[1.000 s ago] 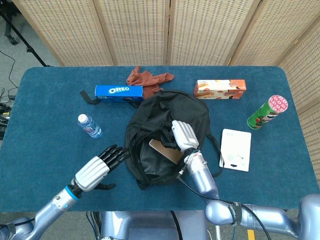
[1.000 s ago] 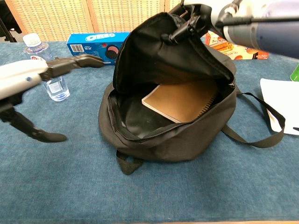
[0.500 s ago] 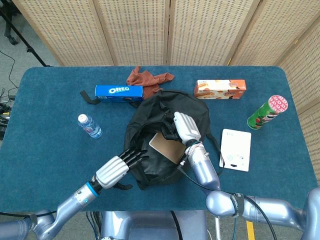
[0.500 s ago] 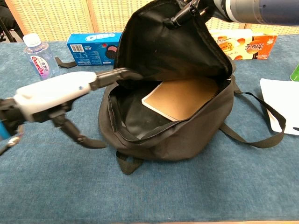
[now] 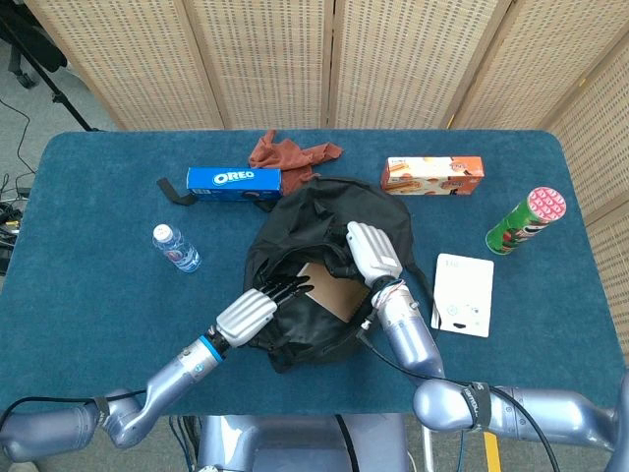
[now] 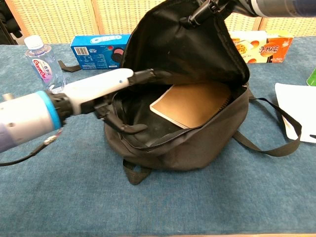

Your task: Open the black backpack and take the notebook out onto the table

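The black backpack [image 5: 295,329] [image 6: 197,148] lies in the middle of the table with its zip open and its mouth gaping. My right hand [image 5: 371,252] grips the top flap [image 6: 187,49] and holds it up; in the chest view the hand's dark fingers and the forearm show at the top right. The brown spiral notebook [image 5: 334,292] [image 6: 193,104] lies inside, slanted. My left hand [image 5: 254,312] [image 6: 106,88] reaches into the mouth with fingers [image 6: 154,75] stretched out and holds nothing, just left of the notebook. Its thumb sits low by the bag's front rim.
Behind the bag lie an Oreo box [image 5: 234,180] [image 6: 96,46] and a reddish cloth [image 5: 293,152]. A water bottle [image 5: 177,248] [image 6: 43,63] stands on the left. On the right are an orange biscuit box [image 5: 432,174], a green crisp tube [image 5: 526,221] and a white card [image 5: 464,293].
My left hand has travelled from the table left of the bag to the right, into the bag's mouth. My right hand has lifted the flap a little higher.
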Robot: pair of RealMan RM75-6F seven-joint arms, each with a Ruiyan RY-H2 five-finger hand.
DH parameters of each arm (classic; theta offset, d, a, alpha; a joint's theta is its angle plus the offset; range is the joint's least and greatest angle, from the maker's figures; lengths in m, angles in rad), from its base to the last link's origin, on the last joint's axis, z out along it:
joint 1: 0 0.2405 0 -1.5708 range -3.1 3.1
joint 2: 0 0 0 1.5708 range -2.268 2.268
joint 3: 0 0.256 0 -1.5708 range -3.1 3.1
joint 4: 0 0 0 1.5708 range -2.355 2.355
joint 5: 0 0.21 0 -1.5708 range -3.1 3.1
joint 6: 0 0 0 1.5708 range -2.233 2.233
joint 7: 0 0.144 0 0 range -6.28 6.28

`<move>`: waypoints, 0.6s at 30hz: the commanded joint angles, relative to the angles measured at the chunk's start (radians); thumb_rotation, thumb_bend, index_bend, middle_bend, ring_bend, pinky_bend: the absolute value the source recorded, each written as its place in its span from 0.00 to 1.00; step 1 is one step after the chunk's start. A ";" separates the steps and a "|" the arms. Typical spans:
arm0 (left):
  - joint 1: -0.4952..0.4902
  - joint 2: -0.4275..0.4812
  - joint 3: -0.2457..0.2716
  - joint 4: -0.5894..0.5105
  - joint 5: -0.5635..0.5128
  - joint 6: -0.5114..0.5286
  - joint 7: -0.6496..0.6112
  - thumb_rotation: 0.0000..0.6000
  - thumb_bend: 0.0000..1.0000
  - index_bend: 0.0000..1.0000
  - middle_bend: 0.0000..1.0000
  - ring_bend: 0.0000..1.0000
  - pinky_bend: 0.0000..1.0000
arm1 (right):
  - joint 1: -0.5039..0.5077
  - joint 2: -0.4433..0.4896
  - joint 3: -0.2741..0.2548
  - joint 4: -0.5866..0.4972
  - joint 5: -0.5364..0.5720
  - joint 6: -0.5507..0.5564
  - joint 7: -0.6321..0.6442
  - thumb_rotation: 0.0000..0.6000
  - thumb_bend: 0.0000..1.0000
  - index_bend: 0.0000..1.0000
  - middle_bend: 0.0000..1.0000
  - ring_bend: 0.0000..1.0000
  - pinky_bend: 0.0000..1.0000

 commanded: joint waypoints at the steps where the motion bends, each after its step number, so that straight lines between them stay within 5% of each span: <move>1: -0.022 -0.026 -0.011 0.026 -0.022 -0.019 0.021 1.00 0.30 0.04 0.00 0.00 0.00 | 0.004 0.008 -0.003 -0.007 0.002 0.001 0.006 1.00 0.57 0.68 0.57 0.45 0.59; 18: -0.135 -0.269 -0.058 0.284 -0.142 -0.090 0.200 1.00 0.29 0.04 0.00 0.00 0.00 | -0.020 0.172 -0.037 -0.146 -0.069 -0.094 0.102 1.00 0.57 0.68 0.57 0.45 0.59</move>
